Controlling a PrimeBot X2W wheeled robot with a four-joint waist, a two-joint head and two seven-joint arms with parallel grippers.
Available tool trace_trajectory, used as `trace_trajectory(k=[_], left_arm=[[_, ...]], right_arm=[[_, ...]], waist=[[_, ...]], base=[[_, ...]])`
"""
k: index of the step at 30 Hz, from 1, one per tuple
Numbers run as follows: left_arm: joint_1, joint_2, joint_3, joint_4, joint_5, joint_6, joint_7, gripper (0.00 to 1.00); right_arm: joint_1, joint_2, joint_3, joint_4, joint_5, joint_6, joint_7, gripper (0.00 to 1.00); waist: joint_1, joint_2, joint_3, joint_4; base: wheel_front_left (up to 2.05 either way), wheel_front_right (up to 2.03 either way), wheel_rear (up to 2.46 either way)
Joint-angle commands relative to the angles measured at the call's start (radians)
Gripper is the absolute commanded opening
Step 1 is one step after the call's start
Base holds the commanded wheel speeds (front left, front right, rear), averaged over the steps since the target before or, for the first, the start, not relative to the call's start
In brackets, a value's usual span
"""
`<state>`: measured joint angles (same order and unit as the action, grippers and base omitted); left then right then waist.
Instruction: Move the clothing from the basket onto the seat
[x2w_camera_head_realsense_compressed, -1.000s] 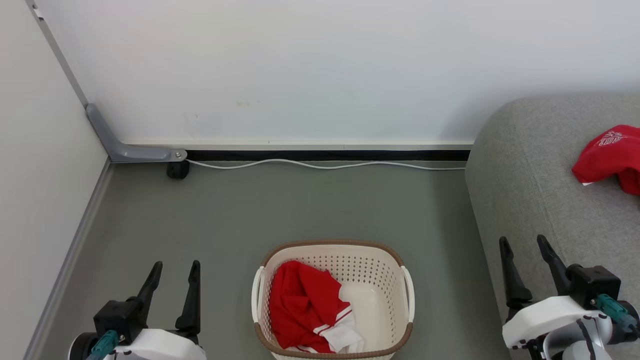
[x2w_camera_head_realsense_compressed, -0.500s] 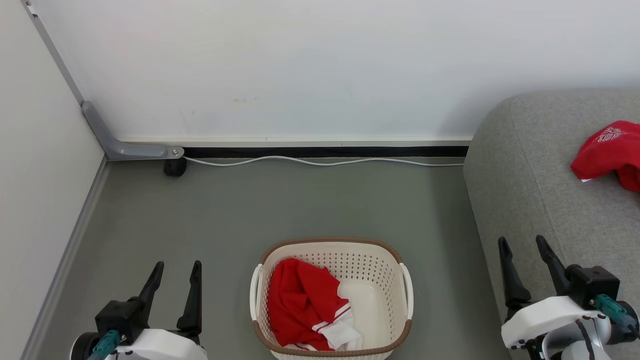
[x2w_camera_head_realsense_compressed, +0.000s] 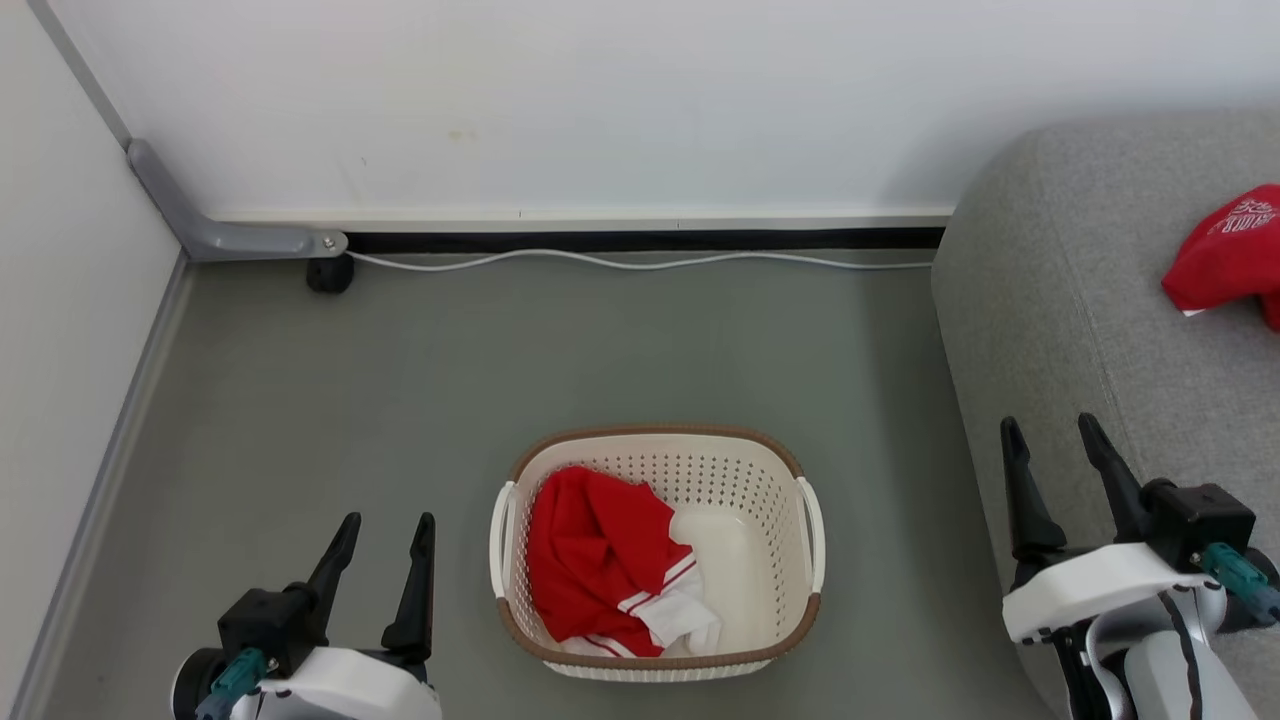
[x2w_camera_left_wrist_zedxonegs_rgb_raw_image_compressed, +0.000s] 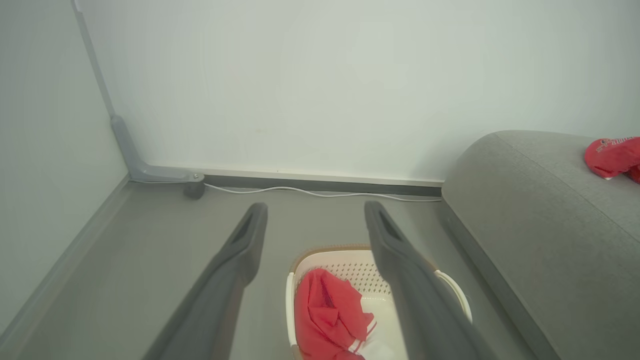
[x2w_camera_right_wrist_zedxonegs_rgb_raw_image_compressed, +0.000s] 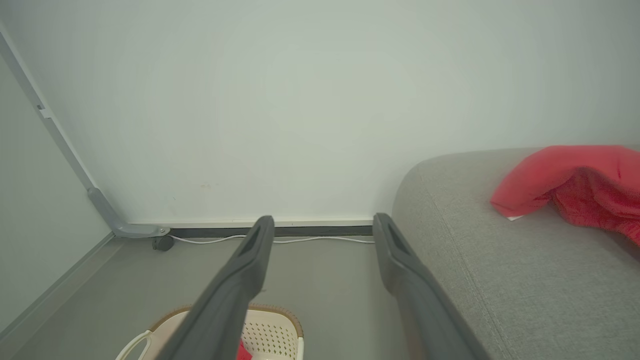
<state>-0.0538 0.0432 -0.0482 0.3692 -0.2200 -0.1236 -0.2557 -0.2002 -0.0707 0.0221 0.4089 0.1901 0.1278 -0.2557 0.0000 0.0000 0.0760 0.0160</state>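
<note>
On the grey-green floor (x2w_camera_head_realsense_compressed: 500, 350), near centre: one cream perforated laundry basket (x2w_camera_head_realsense_compressed: 700, 478) with a brown woven-look rim and white side handles, standing upright. Contents: the clothing (x2w_camera_head_realsense_compressed: 590, 560), a bright red shirt with white trim bands, crumpled against the basket's left side and near wall; the right part of the basket bottom lies bare. Right of the basket and apart from it: the seat (x2w_camera_head_realsense_compressed: 1060, 330), a light grey woven sofa cushion with a rounded edge, running from the near right back to the far wall. On the seat, toward its far right: a second red garment (x2w_camera_head_realsense_compressed: 1225, 260) with white lettering, bunched, partly cut off at the picture's edge. Left gripper (x2w_camera_head_realsense_compressed: 389, 520): near left, above the floor, left of the basket, fingers apart, nothing between them. Right gripper (x2w_camera_head_realsense_compressed: 1047, 425): near right, at the seat's left edge as the head view shows it, fingers apart, nothing between them. Far side: white wall (x2w_camera_head_realsense_compressed: 600, 100) with a dark skirting strip; white cable (x2w_camera_head_realsense_compressed: 640, 262) lying along its foot; grey angled metal foot (x2w_camera_head_realsense_compressed: 230, 240) with a black caster (x2w_camera_head_realsense_compressed: 328, 275) in the far left corner.
</note>
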Motion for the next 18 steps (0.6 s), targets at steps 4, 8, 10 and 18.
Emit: trace_trajectory(k=[4, 8, 10, 18], left_arm=[[-0.090, 0.007, 0.007, -0.016, -0.007, -0.006, -0.006, 1.00], [-0.125, 0.007, -0.017, -0.004, -0.011, -0.006, -0.006, 1.00], [-0.143, 0.007, -0.030, 0.004, -0.011, -0.006, -0.006, 1.00], [-0.229, 0.007, -0.080, 0.033, -0.013, -0.006, -0.006, 1.00]], right_arm=[[-0.082, -0.007, 0.033, -0.038, 0.000, 0.003, -0.006, 1.00], [-0.118, -0.006, 0.033, -0.044, 0.001, 0.003, -0.006, 1.00], [-0.133, -0.006, 0.033, -0.046, 0.001, 0.003, -0.006, 1.00], [-0.200, -0.002, 0.044, -0.060, 0.001, 0.003, -0.006, 1.00]], waist=[[0.0000, 0.0000, 0.088, -0.022], [0.0000, 0.0000, 0.144, -0.036], [0.0000, 0.0000, 0.169, -0.042], [0.0000, 0.0000, 0.290, -0.068]], base=[[0.00, 0.00, 0.00], [0.00, 0.00, 0.00], [0.00, 0.00, 0.00], [0.00, 0.00, 0.00]])
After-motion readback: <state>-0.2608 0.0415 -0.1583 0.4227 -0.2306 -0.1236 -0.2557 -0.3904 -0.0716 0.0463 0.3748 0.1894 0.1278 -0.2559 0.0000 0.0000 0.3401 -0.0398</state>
